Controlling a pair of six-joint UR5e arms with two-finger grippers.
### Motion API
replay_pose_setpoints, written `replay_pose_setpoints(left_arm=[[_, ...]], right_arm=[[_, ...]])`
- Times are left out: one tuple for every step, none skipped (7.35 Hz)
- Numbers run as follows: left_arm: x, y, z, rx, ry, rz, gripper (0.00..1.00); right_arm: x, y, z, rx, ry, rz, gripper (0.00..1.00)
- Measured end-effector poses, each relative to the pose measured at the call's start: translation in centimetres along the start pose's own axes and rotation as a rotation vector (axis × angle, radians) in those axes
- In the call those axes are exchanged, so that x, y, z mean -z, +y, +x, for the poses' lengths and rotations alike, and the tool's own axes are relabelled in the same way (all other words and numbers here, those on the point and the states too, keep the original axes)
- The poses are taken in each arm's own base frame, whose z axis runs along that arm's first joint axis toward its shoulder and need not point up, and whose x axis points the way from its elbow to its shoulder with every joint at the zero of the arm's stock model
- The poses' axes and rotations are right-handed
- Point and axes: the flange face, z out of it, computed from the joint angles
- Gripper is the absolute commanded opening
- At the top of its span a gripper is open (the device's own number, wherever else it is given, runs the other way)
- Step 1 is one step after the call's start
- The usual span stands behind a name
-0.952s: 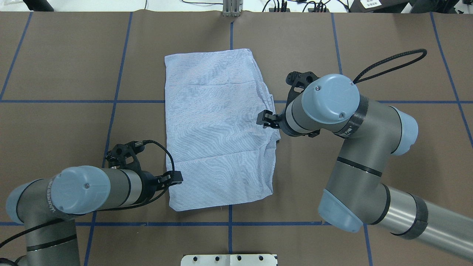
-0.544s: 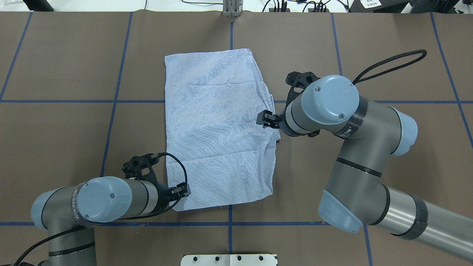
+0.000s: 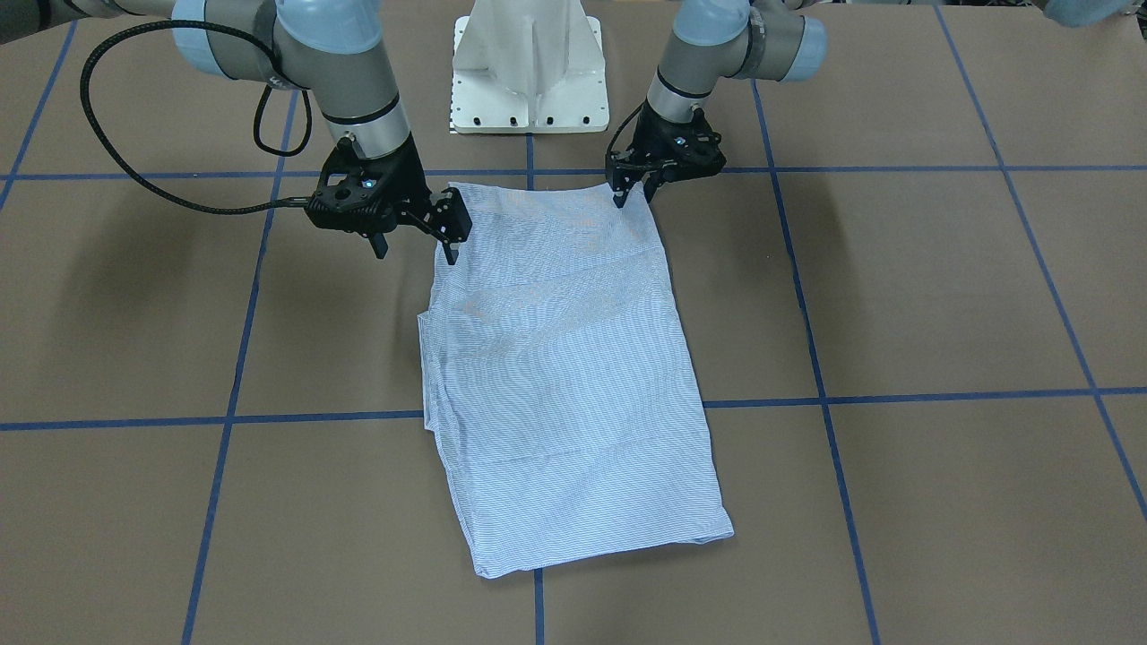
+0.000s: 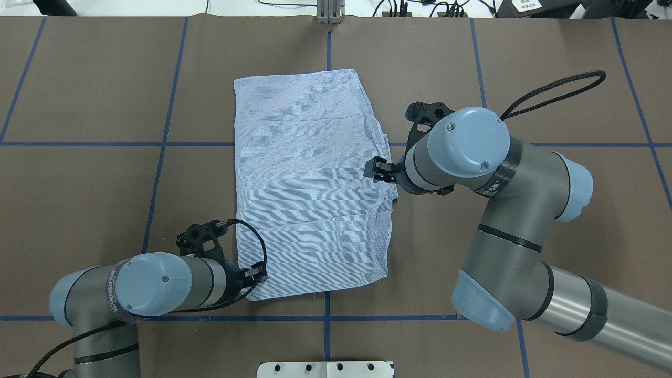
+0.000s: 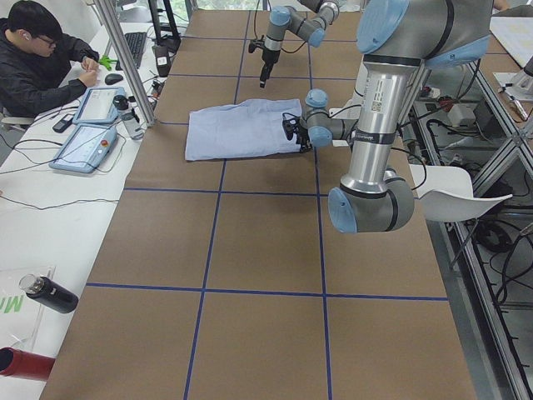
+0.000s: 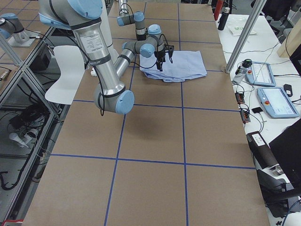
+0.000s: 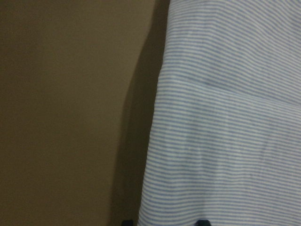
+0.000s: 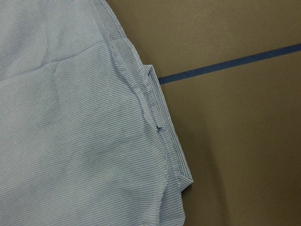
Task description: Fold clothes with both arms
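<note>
With twelve o'clock pointing away from my base across the tabletop [image 4: 79,184], the shirt [image 4: 310,184] lies flat in the middle. It is already narrowed into a long rectangle, with its short ends at twelve and six.

My left hand [image 4: 257,273] is down at the shirt's seven o'clock corner. It is unclenched: the wrist camera shows its two fingertips apart, with the striped edge running between them and bare tabletop on the nine o'clock side. Nothing is gripped yet. I judge this step to be taking hold of the near end so that it can be folded towards twelve. To do that well, I want one finger under every layer at that corner before closing, so I don't pinch only the top sheet.

My right hand [image 3: 416,255] hangs at the shirt's three o'clock edge, about midway along it. It is also released, with the fingers spread wide and holding nothing. The edge below it is untidy: several layers are stepped there, and a small raised tuck [image 8: 157,125] shows in the hem. I should grip behind that tuck, deep enough to take in all the layers.

Both hands should close at matching depth and lift together, level. If one side rises first, the stack may skew or slide apart.
</note>
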Motion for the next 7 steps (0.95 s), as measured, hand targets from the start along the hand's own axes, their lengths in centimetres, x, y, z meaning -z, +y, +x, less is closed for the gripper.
replay_pose_setpoints(left_arm=[[0.0,0.0,0.0,0.0,0.0,-0.001,0.0],[0.0,0.0,0.0,-0.001,0.001,-0.002,0.0],[0.1,0.1,0.1,-0.001,0.003,-0.003,0.0],[0.1,0.1,0.3,0.0,0.005,-0.003,0.0],[0.2,0.1,0.4,0.0,0.007,-0.003,0.0],[0.2,0.1,0.4,0.001,0.008,-0.003,0.0],[0.2,0.1,0.5,0.001,0.009,-0.002,0.0]], right_arm=[[0.0,0.3,-0.3,-0.025,-0.002,-0.004,0.97],[-0.1,0.9,-0.7,-0.075,-0.005,-0.012,0.95],[-0.2,1.5,-1.4,-0.145,-0.007,-0.021,0.94],[-0.4,2.3,-2.4,-0.22,0.001,-0.033,0.94],[-0.7,3.3,-3.7,-0.308,0.022,-0.046,0.94],[-1.2,4.7,-4.9,-0.405,0.044,-0.061,0.94],[-2.0,6.4,-5.6,-0.483,0.066,-0.074,0.94]])
